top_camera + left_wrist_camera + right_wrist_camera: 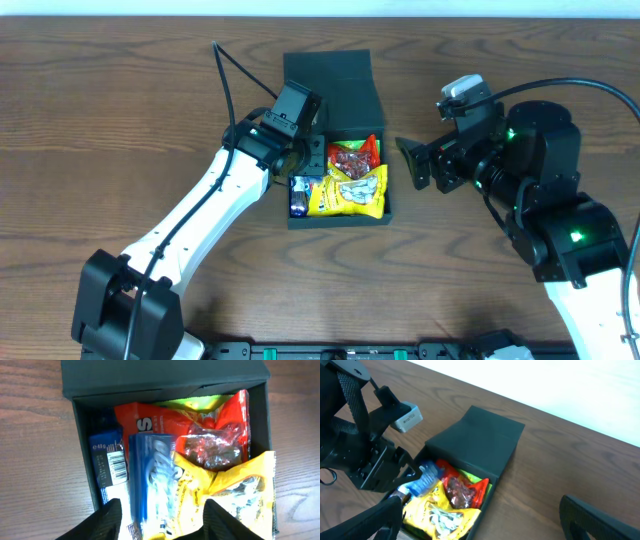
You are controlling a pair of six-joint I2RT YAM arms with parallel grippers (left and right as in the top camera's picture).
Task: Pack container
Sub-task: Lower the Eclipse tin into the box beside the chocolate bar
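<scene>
On the wooden table (120, 80), the left arm (190, 215) reaches in from the lower left of the overhead frame, its wrist covering the container's left rim. The left gripper (162, 512) has its fingers apart on either side of a blue wrapper (150, 475), not pinching it. The one container (330, 85) sits at centre, mouth up. Its lid is laid back toward the top edge, so its long axis runs top to bottom. Five packets show inside: a navy bar (107, 462), the blue wrapper, a lime-green packet (150, 420), a clear red bag (215, 445) and a yellow bag (235, 485). Just to the right, the right gripper (414, 163) stands spread wide, empty.
</scene>
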